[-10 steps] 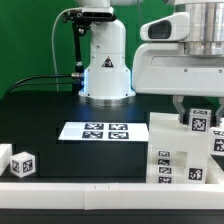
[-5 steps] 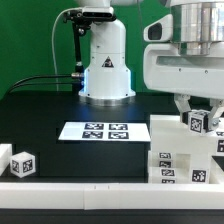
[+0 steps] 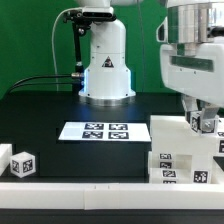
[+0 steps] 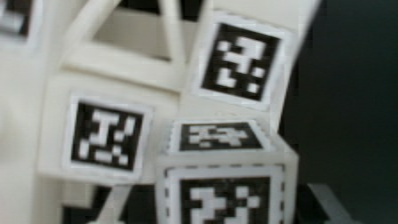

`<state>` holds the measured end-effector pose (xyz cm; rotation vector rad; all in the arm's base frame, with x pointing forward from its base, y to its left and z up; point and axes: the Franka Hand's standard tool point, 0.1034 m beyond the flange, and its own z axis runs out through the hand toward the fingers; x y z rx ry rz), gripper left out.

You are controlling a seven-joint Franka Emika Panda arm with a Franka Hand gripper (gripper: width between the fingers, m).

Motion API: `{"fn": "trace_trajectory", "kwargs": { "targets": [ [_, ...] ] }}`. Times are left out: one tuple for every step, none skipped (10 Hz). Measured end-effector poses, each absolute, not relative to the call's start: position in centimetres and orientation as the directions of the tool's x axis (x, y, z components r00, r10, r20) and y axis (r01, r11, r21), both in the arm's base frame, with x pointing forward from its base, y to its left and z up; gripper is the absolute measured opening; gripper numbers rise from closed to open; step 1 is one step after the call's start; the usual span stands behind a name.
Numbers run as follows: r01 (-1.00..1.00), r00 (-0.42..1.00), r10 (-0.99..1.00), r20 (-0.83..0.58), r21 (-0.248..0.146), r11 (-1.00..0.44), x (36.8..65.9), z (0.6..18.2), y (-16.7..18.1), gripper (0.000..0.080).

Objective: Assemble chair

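Observation:
The chair's blocky white structure (image 3: 170,135) with several square tags stands at the exterior view's right. My gripper (image 3: 205,122) hangs over its top, shut on a small white tagged chair part (image 3: 207,124). In the wrist view that part (image 4: 222,180) fills the space between the jaws of the gripper (image 4: 222,208). One dark finger (image 4: 326,200) shows beside it. Behind the part are the chair's white panels, one tag (image 4: 107,135) close by and another tag (image 4: 240,55) farther off. I cannot tell whether the held part touches the structure.
The marker board (image 3: 100,131) lies flat on the black table in the middle. A small lone white tagged cube (image 3: 22,163) sits at the exterior view's left by the white front ledge (image 3: 80,187). The arm's base (image 3: 105,70) stands at the back.
My gripper has turned in place with the small tagged part still in it. The structure has shifted slightly; the board and cube have not moved.

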<state>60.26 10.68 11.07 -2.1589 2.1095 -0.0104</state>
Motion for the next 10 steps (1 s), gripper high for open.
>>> {"fn": "trace_trajectory", "kwargs": {
  "targets": [
    [-0.995, -0.005, -0.996, -0.084, -0.097, 0.013, 60.3, 11.1, 10.7, 0.0282],
    [-0.995, -0.009, -0.996, -0.085, -0.096, 0.017, 60.3, 11.1, 10.7, 0.029],
    [-0.995, 0.009, -0.997, -0.082, -0.097, -0.001, 60.3, 11.0, 10.7, 0.029],
    [-0.993, 0.078, -0.994, -0.073, -0.097, -0.071, 60.3, 11.0, 10.8, 0.0472],
    [-0.966, 0.247, -0.967, -0.058, -0.095, -0.241, 60.4, 11.3, 10.9, 0.0608],
    [-0.915, 0.395, -0.918, -0.042, -0.103, -0.389, 60.6, 11.5, 10.8, 0.0608],
    [-0.85, 0.524, -0.851, -0.04, -0.083, -0.52, 60.3, 11.4, 11.2, 0.0641],
    [-0.836, 0.547, -0.837, -0.034, -0.082, -0.543, 60.2, 11.5, 11.9, 0.0641],
    [-0.779, 0.625, -0.78, -0.027, -0.084, -0.622, 60.2, 11.4, 11.9, 0.0648],
    [-0.687, 0.725, -0.689, -0.005, -0.071, -0.723, 60.2, 11.4, 11.8, 0.0648]
  ]
}}
